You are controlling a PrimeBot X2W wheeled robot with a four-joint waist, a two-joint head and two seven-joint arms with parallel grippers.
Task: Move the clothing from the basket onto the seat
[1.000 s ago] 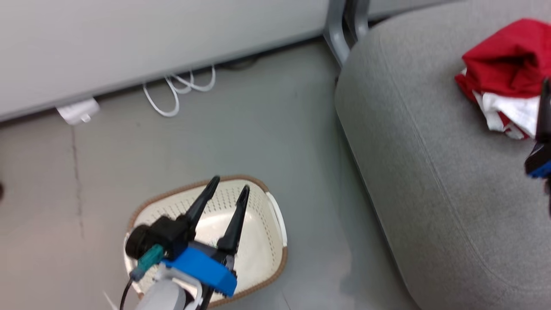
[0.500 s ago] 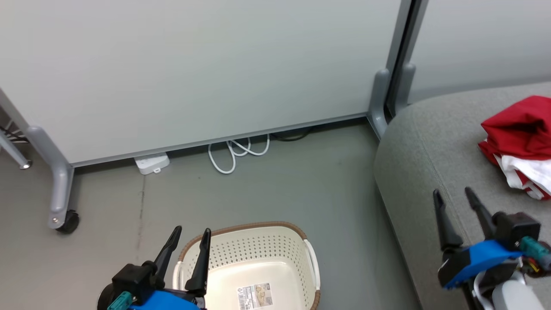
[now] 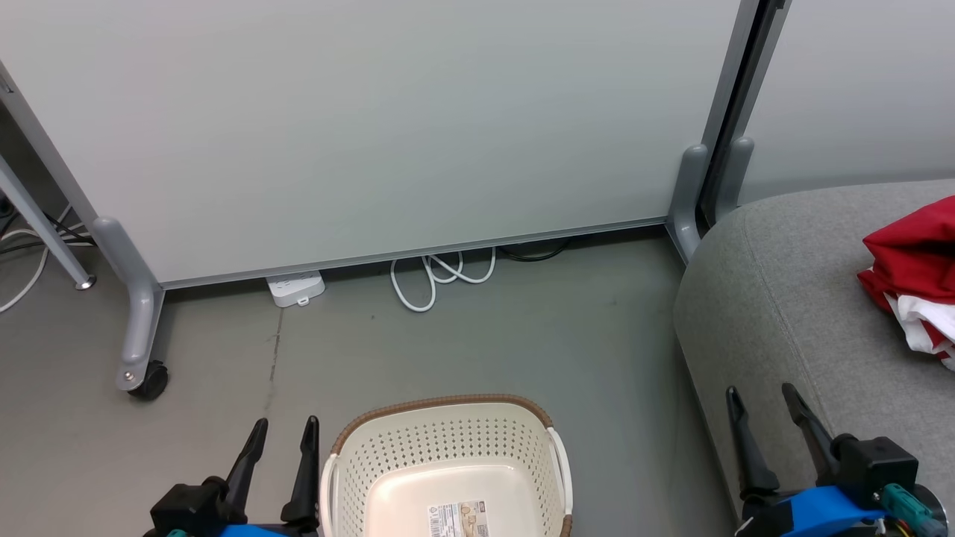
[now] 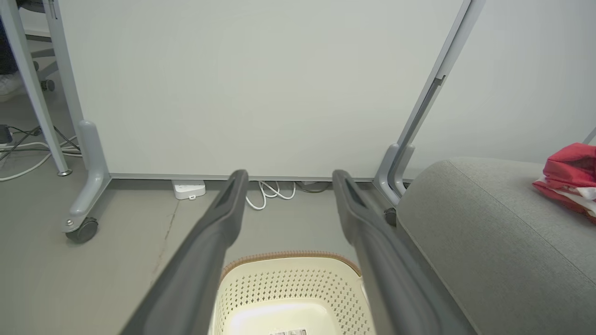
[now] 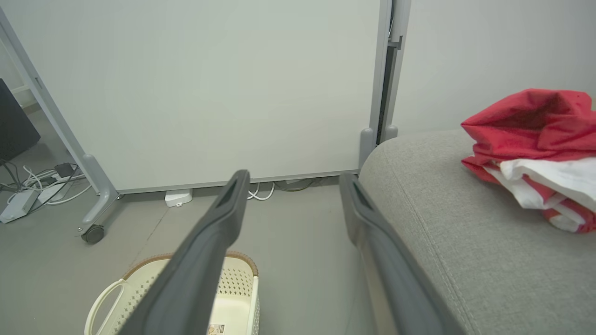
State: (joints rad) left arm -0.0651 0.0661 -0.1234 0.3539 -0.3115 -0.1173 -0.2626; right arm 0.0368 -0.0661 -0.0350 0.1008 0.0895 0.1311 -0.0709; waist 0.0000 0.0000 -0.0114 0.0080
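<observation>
1. Item: basket (image 3: 448,444). Stands on the floor (image 3: 522,335) just right of the left fingers (image 3: 306,466) and well left of the right fingers (image 3: 746,447). Its base shows bare apart from a label (image 3: 459,518), with no red cloth in the part that shows. The near end is cut off by the picture edge. Risk: a garment lying at that hidden end would be missed if the job were called done.
2. Item: basket, second note. Its left handle (image 3: 327,485) sits just beside the left fingers. Risk: a swing of those fingers to the right would likely knock the light basket across the floor.
3. Item: seat (image 3: 783,298). Grey cushion to the right of the right fingers, its left edge showing behind them. Whether the fingers are over it or in front of it cannot be told. Risk: a drop here would press the tips into the upholstery.
4. Item: clothing (image 3: 914,253). A red and white heap resting on the seat, beyond and right of the right fingers and well apart from them. Whether it is one garment or two cannot be told. Risk: the heap is loose, so a reach past it could snag a fold and drag it toward an edge.
5. Item: left fingers. Spread wide, with nothing between them and touching nothing. In the left wrist view the basket lies between and below them.
6. Item: right fingers. Spread wide, empty, and touching nothing.
</observation>
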